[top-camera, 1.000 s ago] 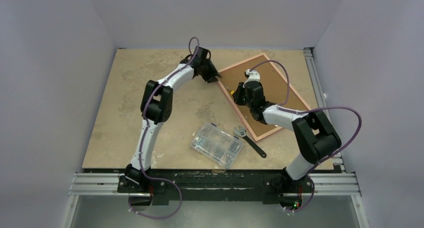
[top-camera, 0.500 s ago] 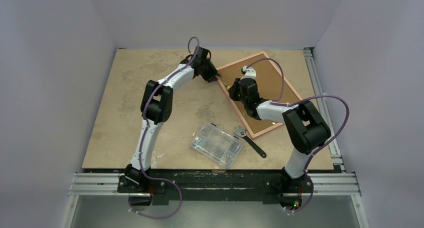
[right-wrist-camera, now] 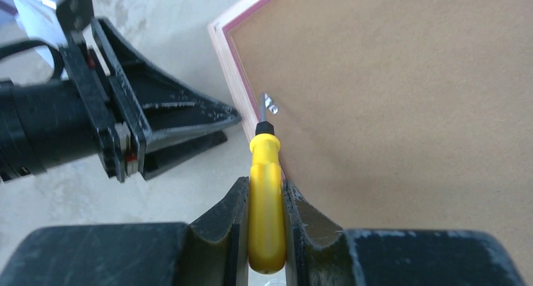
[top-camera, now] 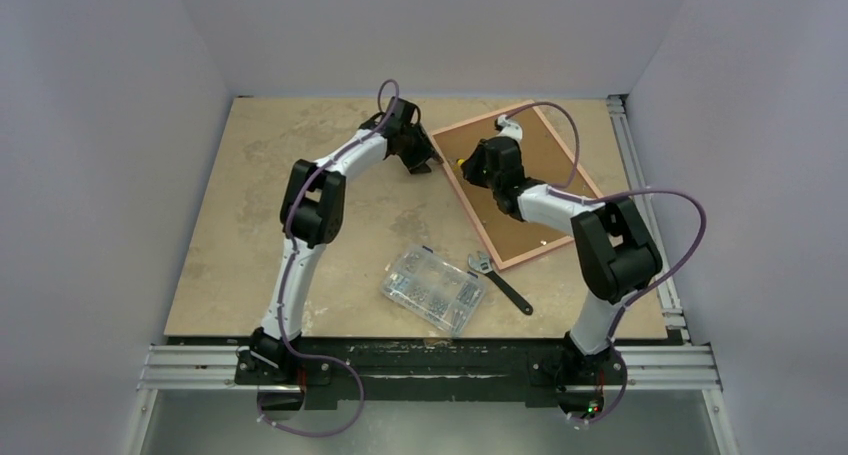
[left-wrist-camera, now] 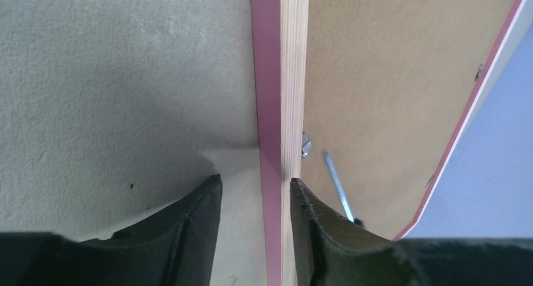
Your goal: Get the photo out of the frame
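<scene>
1. The frame (top-camera: 508, 237) lies face down on the far right part of the table (top-camera: 245, 260). It sits askew to the table edges, with its brown back up and a thin pink rim around it.
2. The photo is hidden; only the brown back shows.
3. The left pincer (top-camera: 425, 163) sits at the frame's left rim near the far corner. In its own camera its jaws stand apart astride the pink rim. One finger (left-wrist-camera: 201, 217) is on the table side with a strip of table between it and the rim, and the other is over the wooden edge.
4. The right pincer (top-camera: 468, 165) is clamped on the yellow handle of a screwdriver (right-wrist-camera: 264, 166). The screwdriver's tip rests at a small metal tab (right-wrist-camera: 271, 103) on the back, just inside the same rim.
5. The two pincers face each other across that rim, close together.
6. From above, the right arm (top-camera: 560, 210) reaches across the frame and covers much of its middle.
7. A clear box (top-camera: 433, 289) of small metal parts lies nearer the arm bases, close to the frame's near corner.
8. A wrench (top-camera: 500, 281) lies beside the box, its head just beside the frame's near corner.
</scene>
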Robot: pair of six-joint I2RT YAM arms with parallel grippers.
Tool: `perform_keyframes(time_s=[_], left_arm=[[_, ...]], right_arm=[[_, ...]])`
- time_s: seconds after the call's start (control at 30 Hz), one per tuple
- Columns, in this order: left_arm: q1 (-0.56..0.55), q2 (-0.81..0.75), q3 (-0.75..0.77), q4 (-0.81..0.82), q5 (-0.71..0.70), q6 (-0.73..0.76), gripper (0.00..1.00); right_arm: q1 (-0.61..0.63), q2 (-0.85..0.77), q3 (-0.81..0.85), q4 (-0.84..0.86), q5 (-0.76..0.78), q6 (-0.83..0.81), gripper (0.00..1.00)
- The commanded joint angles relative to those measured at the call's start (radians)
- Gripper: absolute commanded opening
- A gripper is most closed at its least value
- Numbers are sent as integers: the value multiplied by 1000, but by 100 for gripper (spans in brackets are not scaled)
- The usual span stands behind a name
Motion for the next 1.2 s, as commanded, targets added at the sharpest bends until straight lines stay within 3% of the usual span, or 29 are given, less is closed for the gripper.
perform_keyframes(time_s=[0.0,0.13,0.5,0.8,1.0,1.17], left_arm=[[28,-123,-26,40,79,91,46],[41,-158,-53,77,107,113,53],[42,-85,2,82,138,94,52],[33,43,95,72,127,15,35],[6,67,69,114,149,-58,33],[0,58,48,115,149,-67,32]], right_arm=[[-22,-90,12,-1,-72,77,0],[-22,-104,-46,27,-78,21,0],[-18,-48,-65,35,-78,-36,0],[-7,20,-63,110,-120,-49,0],[13,80,-41,215,-28,-70,0],[14,136,57,151,93,-81,0]])
